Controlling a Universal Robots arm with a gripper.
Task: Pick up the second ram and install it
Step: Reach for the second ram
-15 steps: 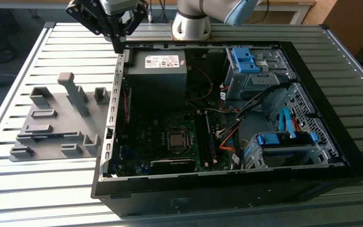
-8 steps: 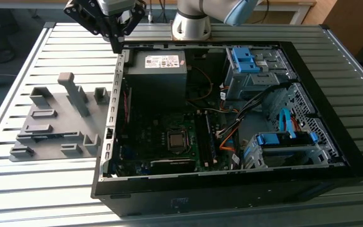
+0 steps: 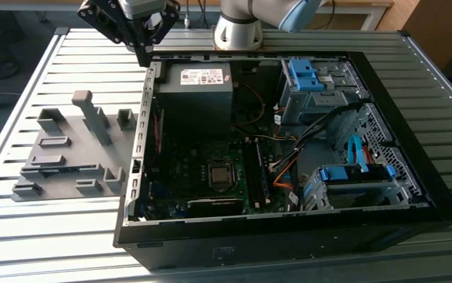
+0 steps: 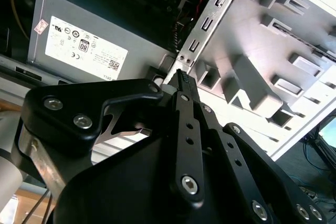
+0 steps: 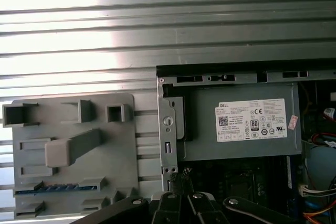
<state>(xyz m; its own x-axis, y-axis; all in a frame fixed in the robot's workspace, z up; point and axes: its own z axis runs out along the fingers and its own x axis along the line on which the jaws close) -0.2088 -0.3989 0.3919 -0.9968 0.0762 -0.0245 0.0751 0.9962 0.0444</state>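
Note:
The second ram [image 5: 58, 188] is a thin blue-green strip standing on edge in a slot of the grey holder [image 5: 73, 124], beside the open computer case. My gripper [image 3: 144, 59] hangs above the case's back corner on the exterior view's left, between the holder [image 3: 68, 165] and the power supply [image 3: 198, 82]. Its fingers are shut together with nothing between them. In both wrist views the fingertips [image 4: 181, 77] [image 5: 180, 174] point down at the case's metal edge, well apart from the ram.
The black case [image 3: 289, 236] lies open on a slatted metal table [image 3: 53, 236], showing the motherboard [image 3: 220, 174], cables and blue drive bays [image 3: 308, 73]. The holder carries upright grey posts [image 3: 92, 115]. The arm's base [image 3: 237, 29] stands behind the case.

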